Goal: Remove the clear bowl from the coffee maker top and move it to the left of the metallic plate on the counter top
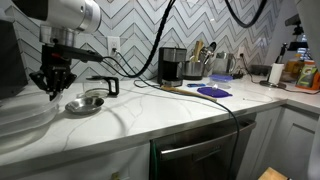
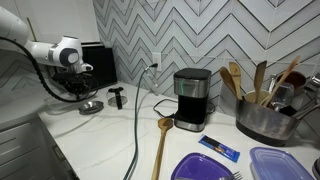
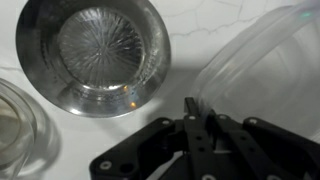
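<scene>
One step left: your jaws clamp the clear bowl (image 3: 262, 60); lower it onto the desk (image 1: 150, 108) left of the metallic plate (image 3: 92, 52).

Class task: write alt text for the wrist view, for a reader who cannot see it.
A shiny round metallic plate sits on the white counter top, seen from above. The black gripper enters from below, fingers together, with the rim of a clear bowl at upper right.
</scene>
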`<state>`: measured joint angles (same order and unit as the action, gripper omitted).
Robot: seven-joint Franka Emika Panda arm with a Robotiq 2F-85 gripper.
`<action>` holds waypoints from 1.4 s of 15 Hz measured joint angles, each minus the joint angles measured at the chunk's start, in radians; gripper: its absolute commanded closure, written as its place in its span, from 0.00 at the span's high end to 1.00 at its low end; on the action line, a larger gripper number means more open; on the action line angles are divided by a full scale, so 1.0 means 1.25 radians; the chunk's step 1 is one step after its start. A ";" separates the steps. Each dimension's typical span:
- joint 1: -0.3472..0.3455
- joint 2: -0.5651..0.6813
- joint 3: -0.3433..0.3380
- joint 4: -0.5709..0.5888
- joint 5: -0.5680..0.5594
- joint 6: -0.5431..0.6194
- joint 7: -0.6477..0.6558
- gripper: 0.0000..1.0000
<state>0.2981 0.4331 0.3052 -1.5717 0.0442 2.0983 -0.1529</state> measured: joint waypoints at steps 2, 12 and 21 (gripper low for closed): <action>0.005 0.018 -0.001 0.011 -0.008 -0.002 0.000 0.02; 0.013 0.025 -0.002 0.065 -0.030 -0.074 -0.017 0.90; -0.028 -0.210 -0.065 0.034 -0.005 -0.308 0.167 1.00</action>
<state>0.2626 0.1712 0.2243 -1.5287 0.0379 1.7127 0.0556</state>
